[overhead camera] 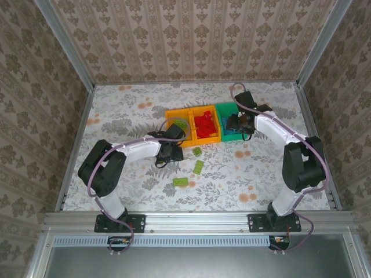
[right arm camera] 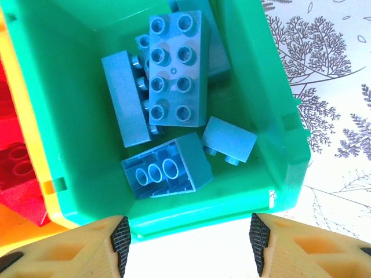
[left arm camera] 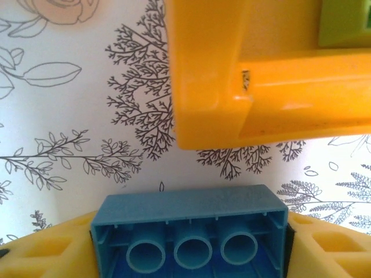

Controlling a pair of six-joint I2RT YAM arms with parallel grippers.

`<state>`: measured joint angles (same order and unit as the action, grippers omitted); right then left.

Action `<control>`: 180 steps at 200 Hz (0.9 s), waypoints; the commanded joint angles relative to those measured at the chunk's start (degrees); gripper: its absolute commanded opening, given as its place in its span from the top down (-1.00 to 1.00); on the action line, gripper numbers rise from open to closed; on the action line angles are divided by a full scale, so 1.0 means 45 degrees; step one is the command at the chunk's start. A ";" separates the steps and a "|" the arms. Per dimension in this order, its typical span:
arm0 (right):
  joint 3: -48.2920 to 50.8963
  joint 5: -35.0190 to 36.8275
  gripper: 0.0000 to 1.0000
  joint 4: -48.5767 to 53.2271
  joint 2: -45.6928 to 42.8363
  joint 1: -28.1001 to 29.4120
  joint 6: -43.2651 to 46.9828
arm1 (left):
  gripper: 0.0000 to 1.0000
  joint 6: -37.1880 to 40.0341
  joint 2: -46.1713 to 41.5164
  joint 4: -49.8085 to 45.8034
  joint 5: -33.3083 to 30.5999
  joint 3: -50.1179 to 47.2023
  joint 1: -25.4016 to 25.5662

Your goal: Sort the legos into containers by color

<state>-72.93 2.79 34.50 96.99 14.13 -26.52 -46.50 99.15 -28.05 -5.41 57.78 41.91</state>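
The table (overhead camera: 127, 116) first: three bins in a row toward twelve o'clock. The green bin (right arm camera: 52, 116), at the row's three o'clock end, holds a heap of blue bricks (right arm camera: 174, 69). The middle orange bin (overhead camera: 207, 141) is packed with red bricks (overhead camera: 204, 123), and the left orange bin (overhead camera: 177, 113) shows one lime brick (overhead camera: 179, 125). Your right gripper (right arm camera: 189, 240) hangs spread wide and empty over the green bin. Your left gripper (overhead camera: 170, 152) is clamped on a held blue brick (left arm camera: 190, 226) at six o'clock of the left bin — wrong bin for it, I'd say. Three loose lime bricks (overhead camera: 199, 167) lie at six o'clock of the row — mostly sorted, four to go.
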 commanded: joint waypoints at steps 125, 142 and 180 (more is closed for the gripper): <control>0.1307 -0.0604 -0.15 -0.1975 0.0139 -0.2535 0.1113 | -0.17 0.1643 -0.2135 -0.0932 -0.1043 0.1768 0.1164; 0.1698 -0.1146 -0.14 -0.2782 0.0176 -0.2496 0.1139 | -0.17 0.2325 -0.2046 -0.0491 -0.0760 0.2382 0.1175; 0.1677 -0.1827 -0.10 -0.3234 0.0720 -0.2466 0.1193 | -0.19 0.3758 -0.1020 -0.0231 -0.0138 0.4111 0.1150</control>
<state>-65.82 -0.64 22.94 97.95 2.50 -22.41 -35.94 91.72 -30.15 -8.03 71.26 46.85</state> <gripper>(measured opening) 0.567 0.624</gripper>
